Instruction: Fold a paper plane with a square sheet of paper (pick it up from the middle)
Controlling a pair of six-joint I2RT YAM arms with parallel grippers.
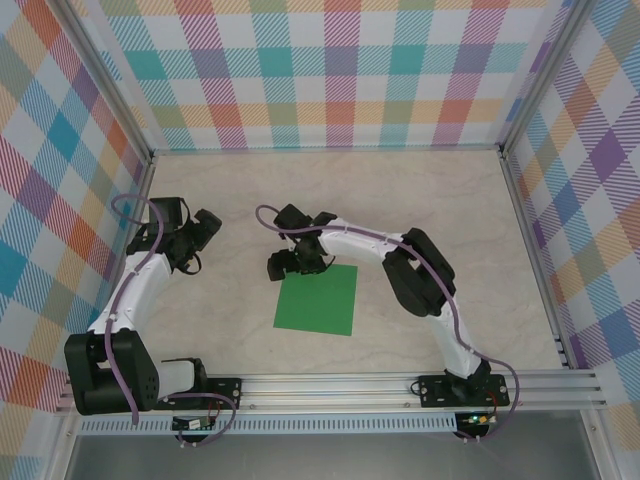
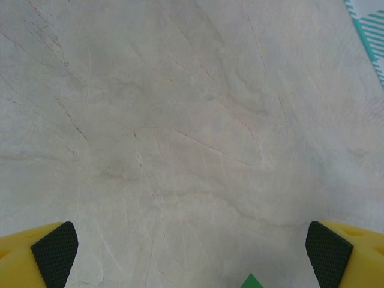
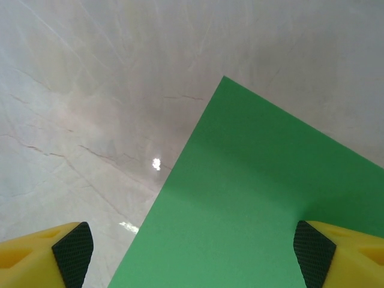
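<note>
White-and-black arms (image 1: pixel 140 290), purple cables (image 1: pixel 370 236), yellow pincer fingers (image 3: pixel 30 249)

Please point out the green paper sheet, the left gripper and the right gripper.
square sheet of paper (image 1: pixel 317 300), top view, middle of its green face.
left gripper (image 2: pixel 192 255), left wrist view, midway between its fingertips.
right gripper (image 3: pixel 193 252), right wrist view, midway between its fingertips.

One square sheet of paper (image 1: pixel 317 299), two arms (image 1: pixel 135 290) (image 1: pixel 422 275).

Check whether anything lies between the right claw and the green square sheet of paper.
Nothing visible does. The open right claw hovers above an edge of the flat green square sheet of paper, half over paper, half over the pale marbled tabletop.
</note>
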